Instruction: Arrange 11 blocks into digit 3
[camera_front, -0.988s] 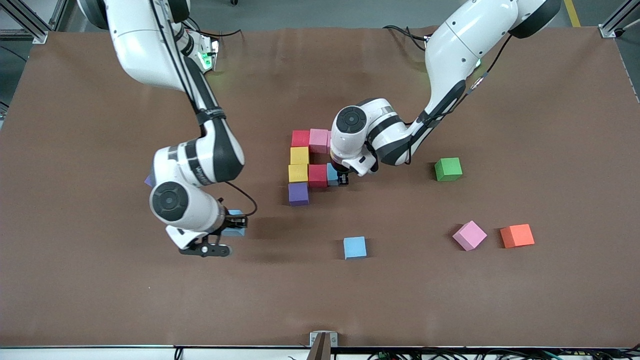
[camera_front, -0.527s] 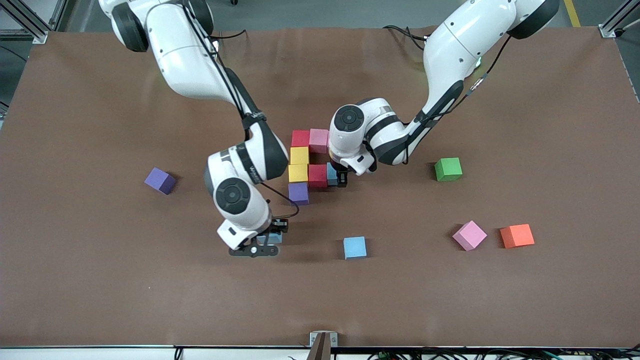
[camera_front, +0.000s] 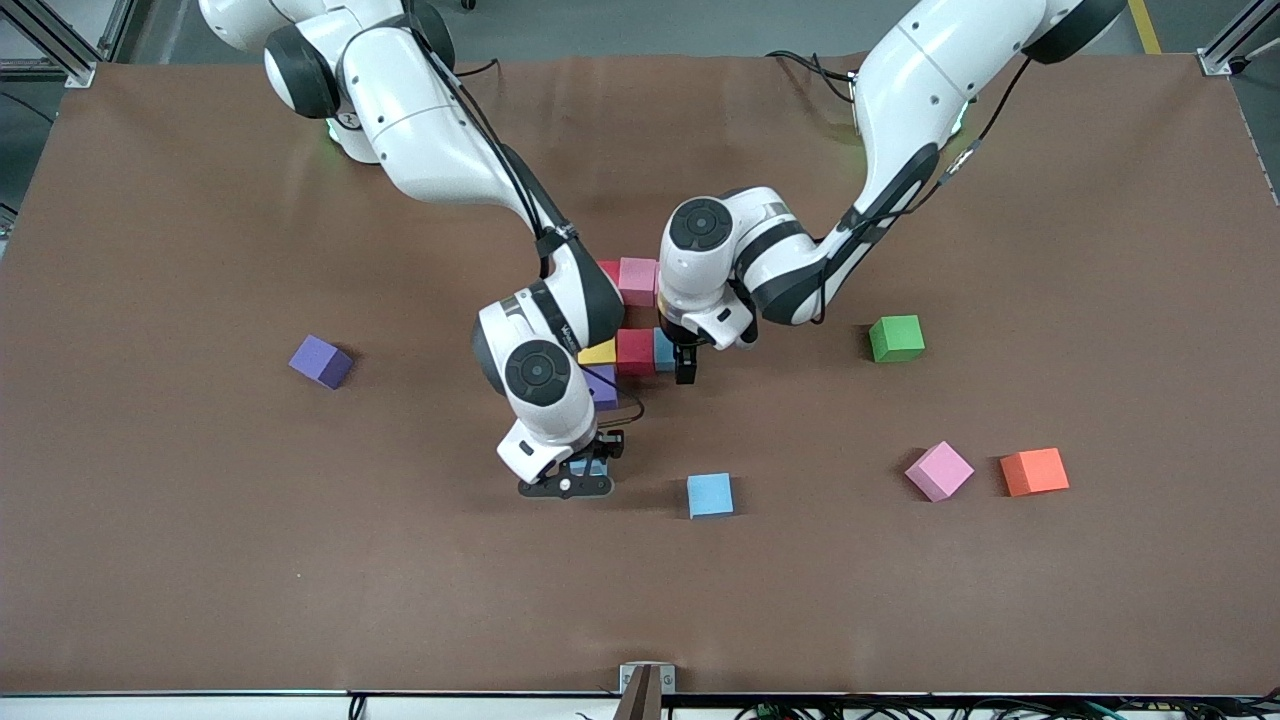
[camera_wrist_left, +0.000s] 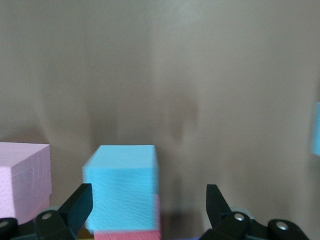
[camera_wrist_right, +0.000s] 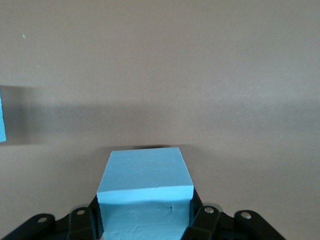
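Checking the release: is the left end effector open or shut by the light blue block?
Open. The left end effector has fingers spread clear of the light blue block sitting against the red block.

no readable labels or numbers, faint lettering on the right arm's wrist (camera_front: 565, 325) perhaps illegible

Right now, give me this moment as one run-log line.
left gripper: open, at placed blue block | right gripper: shut on blue block, near figure | loose: pink block
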